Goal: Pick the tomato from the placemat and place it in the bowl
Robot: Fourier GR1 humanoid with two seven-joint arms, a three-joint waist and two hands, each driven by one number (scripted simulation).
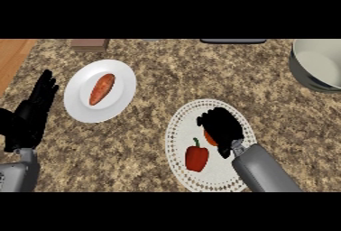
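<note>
A round white placemat (190, 176) lies at the centre bottom of the counter. My right hand (223, 127) sits over its upper right part, fingers curled down around the tomato (209, 137); only a red-orange sliver shows at the hand's left edge. A red bell pepper (196, 157) lies on the mat to the left of that hand. The grey bowl (313, 67) stands at the right edge, far from the hand. My left hand (32, 115) rests open at the left edge, fingers up.
A white plate (78, 106) holding an orange piece of food (102, 89) sits at the upper left. A brown block (89, 44) and a dark flat object (233, 41) lie along the far edge. A wooden surface (13, 56) borders the counter at the left.
</note>
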